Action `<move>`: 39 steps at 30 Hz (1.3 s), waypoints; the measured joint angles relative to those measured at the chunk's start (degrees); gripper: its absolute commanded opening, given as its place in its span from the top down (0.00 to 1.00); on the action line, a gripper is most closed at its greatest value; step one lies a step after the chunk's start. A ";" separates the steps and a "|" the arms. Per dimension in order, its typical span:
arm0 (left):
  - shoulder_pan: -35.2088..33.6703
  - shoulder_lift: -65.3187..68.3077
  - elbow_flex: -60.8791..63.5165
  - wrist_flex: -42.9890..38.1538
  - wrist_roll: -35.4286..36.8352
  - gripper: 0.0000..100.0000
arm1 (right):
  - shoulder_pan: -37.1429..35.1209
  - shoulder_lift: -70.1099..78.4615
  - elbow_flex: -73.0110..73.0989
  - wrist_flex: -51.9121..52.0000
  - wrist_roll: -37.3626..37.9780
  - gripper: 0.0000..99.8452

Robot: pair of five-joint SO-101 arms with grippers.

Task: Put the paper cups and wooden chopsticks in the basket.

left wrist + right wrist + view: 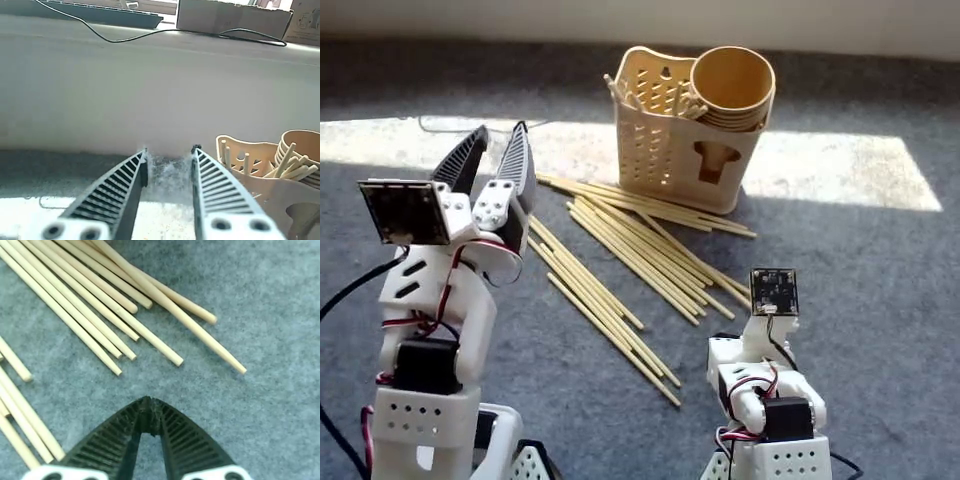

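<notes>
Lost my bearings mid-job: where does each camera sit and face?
High view: fixed above, behind the arms, looking down at the basket, paper cups and chopsticks; shows left arm, right arm.
Left wrist view: on the raised arm, facing level toward a pale wall; own jaws open.
Right wrist view: held low, facing down at the table; own jaws shut.
Shared: high and left wrist, the basket; high and right wrist, the chopsticks.

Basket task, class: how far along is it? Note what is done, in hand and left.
Done: the cups and a few chopsticks sit in the basket. In hand: nothing; the left claw is open, the right claw shut, empty. Left: many chopsticks on the carpet.
</notes>
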 measured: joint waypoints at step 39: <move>-3.08 -1.67 14.86 28.48 -3.96 0.77 | 0.00 0.00 0.00 0.00 0.00 1.00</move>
